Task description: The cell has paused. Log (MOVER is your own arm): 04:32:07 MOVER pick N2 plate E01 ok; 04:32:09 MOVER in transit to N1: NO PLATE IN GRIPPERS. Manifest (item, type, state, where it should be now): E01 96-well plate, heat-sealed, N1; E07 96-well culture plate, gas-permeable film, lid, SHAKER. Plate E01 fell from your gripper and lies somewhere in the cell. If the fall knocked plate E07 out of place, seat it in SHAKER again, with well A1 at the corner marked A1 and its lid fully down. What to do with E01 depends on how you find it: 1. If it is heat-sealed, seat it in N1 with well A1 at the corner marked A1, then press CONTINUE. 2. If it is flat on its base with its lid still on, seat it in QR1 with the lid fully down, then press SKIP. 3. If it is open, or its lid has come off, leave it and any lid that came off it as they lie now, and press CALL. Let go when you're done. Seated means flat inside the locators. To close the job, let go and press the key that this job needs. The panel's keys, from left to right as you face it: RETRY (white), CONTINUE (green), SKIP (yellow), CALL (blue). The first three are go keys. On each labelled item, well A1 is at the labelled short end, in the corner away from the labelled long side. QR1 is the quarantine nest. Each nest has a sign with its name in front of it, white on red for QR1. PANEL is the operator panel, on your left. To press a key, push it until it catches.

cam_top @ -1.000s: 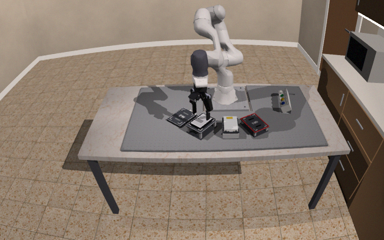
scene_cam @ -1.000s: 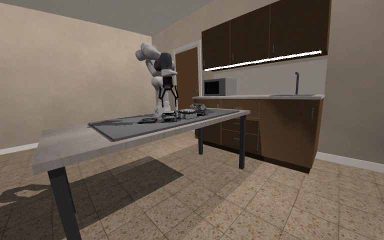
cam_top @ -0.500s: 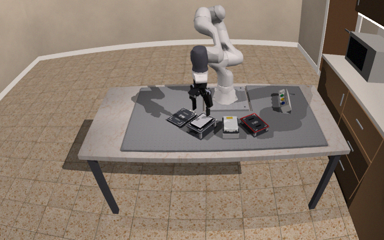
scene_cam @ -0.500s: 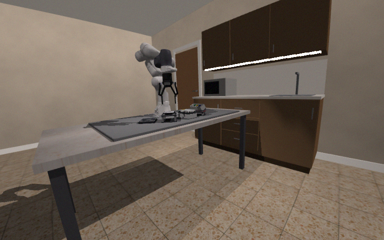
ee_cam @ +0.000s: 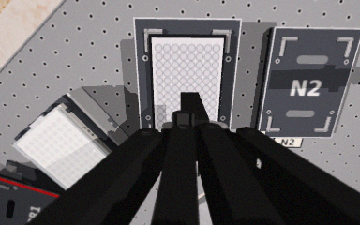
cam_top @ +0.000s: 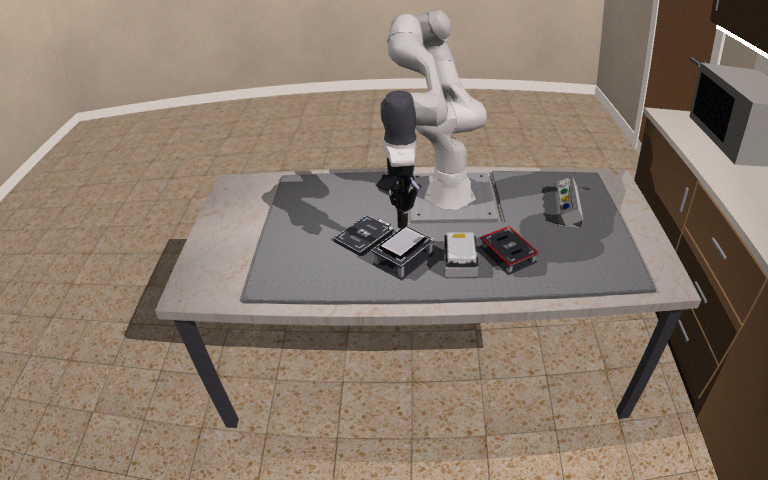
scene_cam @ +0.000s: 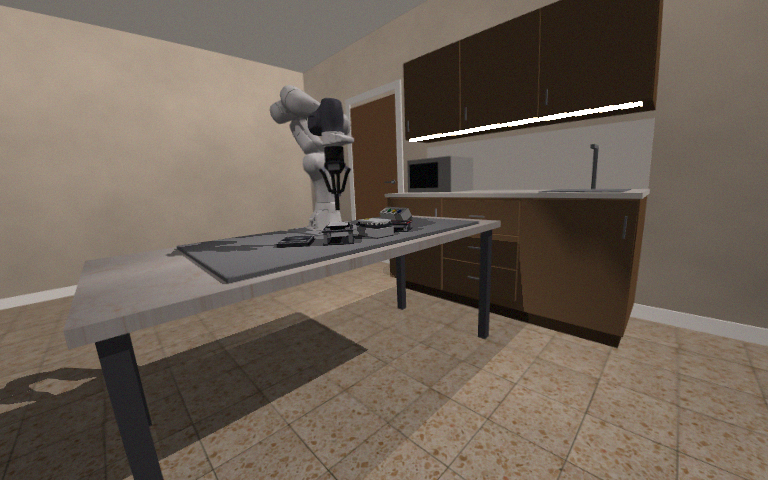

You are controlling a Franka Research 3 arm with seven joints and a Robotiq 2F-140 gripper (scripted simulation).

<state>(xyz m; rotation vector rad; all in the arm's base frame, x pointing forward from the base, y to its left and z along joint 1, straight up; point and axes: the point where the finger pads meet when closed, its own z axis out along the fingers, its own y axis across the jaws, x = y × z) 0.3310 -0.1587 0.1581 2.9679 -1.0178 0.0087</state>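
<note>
N2 (ee_cam: 306, 87) lettering, wrist view only

You saw a pale marble-look table (cam_top: 186, 266) on dark legs carrying a grey perforated mat (cam_top: 317, 277). On the mat, from left to right in the top view, sat the N2 nest (cam_top: 362, 233), a raised nest (cam_top: 417, 255) with a white plate, a white block (cam_top: 461, 267) with a plate, the red-edged nest (cam_top: 509, 245), and farther right the key panel (cam_top: 569, 200). The arm's base plate (cam_top: 487, 215) stood at the far edge.
</note>
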